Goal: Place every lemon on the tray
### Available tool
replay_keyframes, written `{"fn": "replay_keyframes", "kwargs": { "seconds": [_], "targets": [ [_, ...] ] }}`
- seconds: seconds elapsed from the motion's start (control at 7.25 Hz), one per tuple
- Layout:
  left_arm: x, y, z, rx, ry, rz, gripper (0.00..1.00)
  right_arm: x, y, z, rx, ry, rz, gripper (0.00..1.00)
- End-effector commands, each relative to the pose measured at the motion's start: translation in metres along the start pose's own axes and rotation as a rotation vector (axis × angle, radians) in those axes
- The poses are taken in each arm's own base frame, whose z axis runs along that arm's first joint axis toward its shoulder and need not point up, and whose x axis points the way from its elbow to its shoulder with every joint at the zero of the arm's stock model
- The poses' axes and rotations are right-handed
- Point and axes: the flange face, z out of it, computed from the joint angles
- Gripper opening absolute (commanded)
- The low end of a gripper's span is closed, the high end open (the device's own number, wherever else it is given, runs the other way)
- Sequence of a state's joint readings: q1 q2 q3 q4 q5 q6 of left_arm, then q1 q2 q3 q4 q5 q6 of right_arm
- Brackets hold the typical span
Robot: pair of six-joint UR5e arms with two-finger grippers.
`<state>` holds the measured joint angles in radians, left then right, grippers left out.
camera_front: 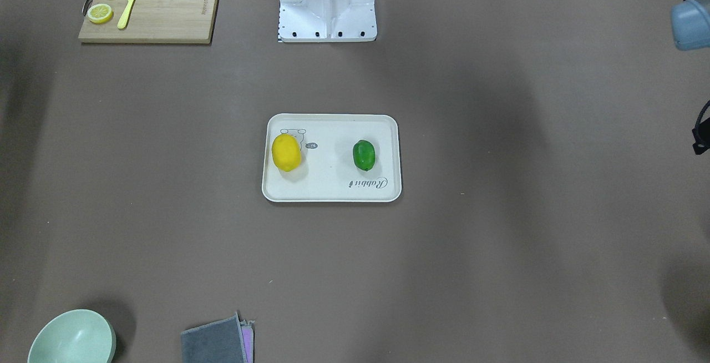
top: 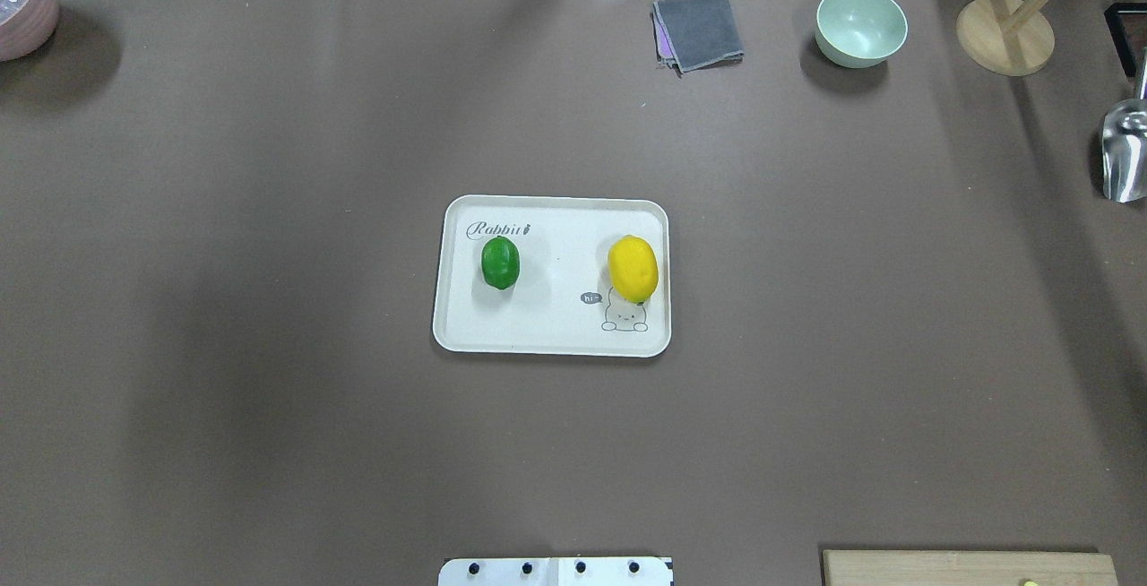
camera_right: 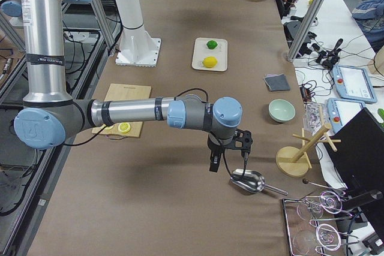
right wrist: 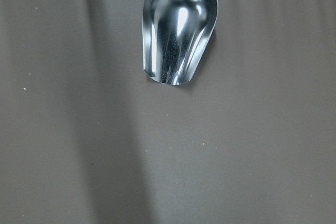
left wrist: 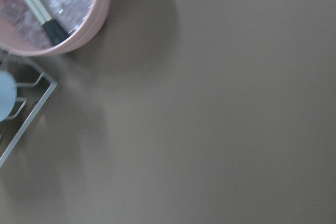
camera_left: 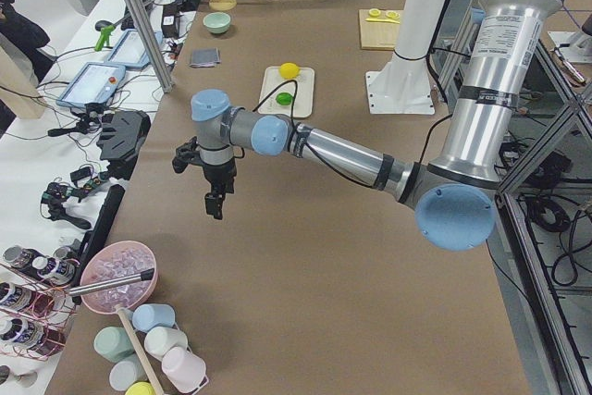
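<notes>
The cream-white tray (top: 547, 331) lies in the middle of the table, also in the front view (camera_front: 333, 188). The yellow lemon (top: 633, 269) rests on its right part, over the cartoon drawing. The dark green lemon (top: 500, 262) rests on its left part, below the "Rabbit" script. Both also show in the front view: the yellow lemon (camera_front: 286, 152) and the green lemon (camera_front: 364, 155). My left gripper (camera_left: 215, 203) hangs above the table at its left end, far from the tray. My right gripper (camera_right: 227, 163) hangs above a metal scoop (right wrist: 178, 30) at the right end. Both are open.
A wooden cutting board (camera_front: 166, 10) with lemon slices and a yellow knife lies near the robot's right. A green bowl (top: 860, 26), a grey cloth (top: 699, 30) and a wooden stand (top: 1004, 30) sit at the far edge. A pink bowl of ice (left wrist: 58, 9) stands at the left end.
</notes>
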<state>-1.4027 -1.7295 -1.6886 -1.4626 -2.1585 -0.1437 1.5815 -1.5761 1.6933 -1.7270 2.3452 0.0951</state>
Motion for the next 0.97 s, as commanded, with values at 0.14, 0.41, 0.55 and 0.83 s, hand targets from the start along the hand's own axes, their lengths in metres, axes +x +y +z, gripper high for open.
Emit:
{"fn": "replay_keyframes", "kwargs": {
  "seconds": [0.14, 0.41, 0.55, 0.83],
  "targets": [
    [-0.106, 0.075, -0.003, 0.001, 0.136, -0.151, 0.98, 0.001, 0.000, 0.001, -0.001, 0.001, 0.002, 0.99],
    [-0.126, 0.086, -0.006, 0.011, 0.135, -0.196, 0.98, 0.003, -0.001, 0.004, -0.007, 0.004, -0.003, 0.99],
    [-0.127, 0.088, -0.002, 0.004, 0.136, -0.194, 0.98, 0.004, 0.000, 0.004, -0.007, 0.002, -0.001, 0.99],
    [-0.141, 0.083, 0.022, 0.013, 0.139, -0.190, 0.98, 0.003, 0.000, 0.004, -0.008, 0.001, -0.002, 0.99]
  ]
}}
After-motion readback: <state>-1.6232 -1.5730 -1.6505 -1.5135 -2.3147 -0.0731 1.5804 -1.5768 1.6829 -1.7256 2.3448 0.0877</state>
